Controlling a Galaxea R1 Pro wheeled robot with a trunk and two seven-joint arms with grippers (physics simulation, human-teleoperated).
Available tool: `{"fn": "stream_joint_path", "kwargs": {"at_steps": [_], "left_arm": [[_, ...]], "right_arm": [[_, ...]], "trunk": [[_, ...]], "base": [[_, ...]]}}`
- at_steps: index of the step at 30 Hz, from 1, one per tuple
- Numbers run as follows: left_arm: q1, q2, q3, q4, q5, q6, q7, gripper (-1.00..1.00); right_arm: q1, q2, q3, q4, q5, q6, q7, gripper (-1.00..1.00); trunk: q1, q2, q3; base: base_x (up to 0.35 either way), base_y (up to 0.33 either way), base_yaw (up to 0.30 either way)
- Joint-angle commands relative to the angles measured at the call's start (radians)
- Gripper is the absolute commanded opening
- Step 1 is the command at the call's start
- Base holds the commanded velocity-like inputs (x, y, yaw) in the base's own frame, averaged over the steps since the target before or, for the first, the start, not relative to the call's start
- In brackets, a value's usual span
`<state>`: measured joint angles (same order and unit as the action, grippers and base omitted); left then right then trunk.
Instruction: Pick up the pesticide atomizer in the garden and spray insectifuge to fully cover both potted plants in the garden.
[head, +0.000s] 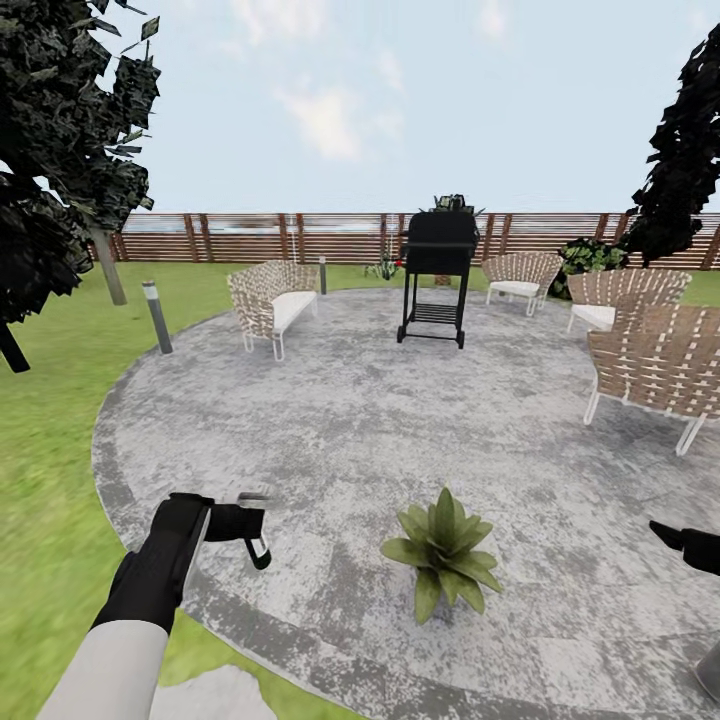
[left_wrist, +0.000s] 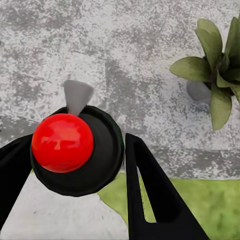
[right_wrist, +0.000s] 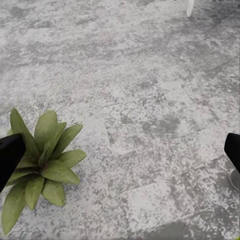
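Grey mottled paving spreads across the round patio (head: 330, 420), and the robot stands at its near edge with the lawn (head: 50, 480) on the left. One potted plant (head: 443, 550) sits just ahead, slightly right of centre, a rosette of pointed green leaves over a small grey pot.

Left gripper (head: 250, 525) is clenched around the pesticide atomizer (head: 255, 545); from the left wrist view, the black fingers (left_wrist: 150, 195) hug either side of a dark round bottle body (left_wrist: 102, 165) with the red tip (left_wrist: 62, 142) facing the camera. From the head view the bottle hangs roughly upright, its long axis running up and down, so the head end points upward.

Here's the relation that matters: the plant lies to the right of the left gripper and a little farther from the robot, near but clearly apart, with bare paving between them. I judge the nozzle points forward, away from the robot, not at the plant, though its exact aim is hard to read.

Right gripper (right_wrist: 120, 150) hangs over the paving on the far right, its fingers spread wide and holding nothing; the plant (right_wrist: 42, 160) shows beside one finger (right_wrist: 10, 155).

Far back, near the fence (head: 250, 238) left of the black grill (head: 437, 280), a small green plant (head: 383, 266) stands, possibly the second target, too small to confirm.
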<state>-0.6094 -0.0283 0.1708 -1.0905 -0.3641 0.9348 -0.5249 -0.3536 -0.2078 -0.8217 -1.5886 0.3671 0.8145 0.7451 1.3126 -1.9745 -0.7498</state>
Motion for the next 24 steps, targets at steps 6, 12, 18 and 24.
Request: {"fn": "stream_joint_path", "kwargs": {"at_steps": [6, 12, 18, 24], "left_arm": [[0.0, 0.028, 0.004, -0.004, -0.01, 0.017, -0.011, -1.0], [0.0, 0.036, -0.002, -0.004, -0.009, 0.04, -0.013, -1.0], [0.0, 0.037, -0.002, -0.003, -0.009, 0.043, -0.014, -1.0], [-0.044, 0.05, -0.008, -0.002, -0.015, 0.047, -0.015, -1.0]], "right_arm": [[0.0, 0.0, 0.035, 0.0, 0.012, -0.024, 0.022, 1.0], [0.0, 0.002, 0.099, -0.001, 0.011, -0.05, 0.061, 1.0], [-0.001, -0.001, 0.103, -0.002, 0.012, -0.05, 0.066, 1.0], [0.0, -0.013, 0.105, -0.001, 0.025, -0.06, 0.065, 1.0]], "trunk": [[0.0, -0.001, -0.001], [0.0, -0.001, -0.001], [0.0, -0.001, -0.001], [0.0, -0.001, -0.001]], "base": [[0.0, 0.0, 0.0], [0.0, 0.0, 0.0], [0.0, 0.0, 0.0], [0.0, 0.0, 0.0]]}}
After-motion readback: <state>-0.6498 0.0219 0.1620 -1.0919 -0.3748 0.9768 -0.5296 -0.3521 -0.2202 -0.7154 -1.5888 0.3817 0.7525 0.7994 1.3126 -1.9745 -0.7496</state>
